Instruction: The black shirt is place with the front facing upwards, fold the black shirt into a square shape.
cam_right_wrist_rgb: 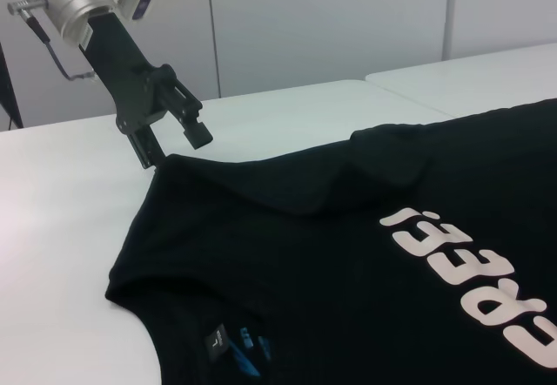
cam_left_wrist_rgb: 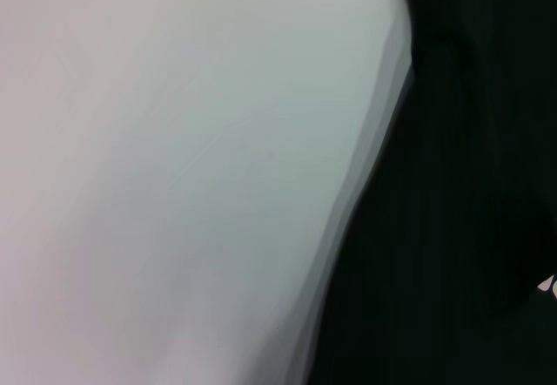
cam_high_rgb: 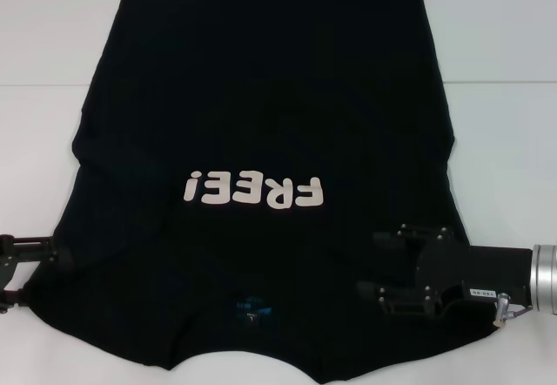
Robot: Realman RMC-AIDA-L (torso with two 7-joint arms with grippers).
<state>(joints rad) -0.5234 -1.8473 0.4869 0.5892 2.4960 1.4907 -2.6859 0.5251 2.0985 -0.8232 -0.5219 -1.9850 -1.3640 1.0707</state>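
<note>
The collar end of the black shirt [cam_high_rgb: 261, 124] lies nearest, with the small blue neck label [cam_high_rgb: 248, 309] close to the near edge of the white surface [cam_high_rgb: 505, 132]. The shirt is spread flat, front up, its hem at the far side, so the white "FREE!" print [cam_high_rgb: 254, 191] reads upside down in the head view. The cloth covers most of the middle of the surface, with a seam between two white panels running across behind it.

The right pincer [cam_high_rgb: 370, 265] lies low over the near right part of the shirt, close to the right shoulder, its black body reaching in from the right with the silver wrist behind it. Its fingers are parted.

The left pincer [cam_right_wrist_rgb: 170, 141] sits at the near left corner of the shirt, at the sleeve edge. In the right wrist view its fingers stand apart, one above the cloth edge and one down by the surface, with the sleeve edge at the gap; no firm grip shows. The left wrist view shows only the shirt's edge [cam_left_wrist_rgb: 452, 211] against the bare surface [cam_left_wrist_rgb: 174, 176].
</note>
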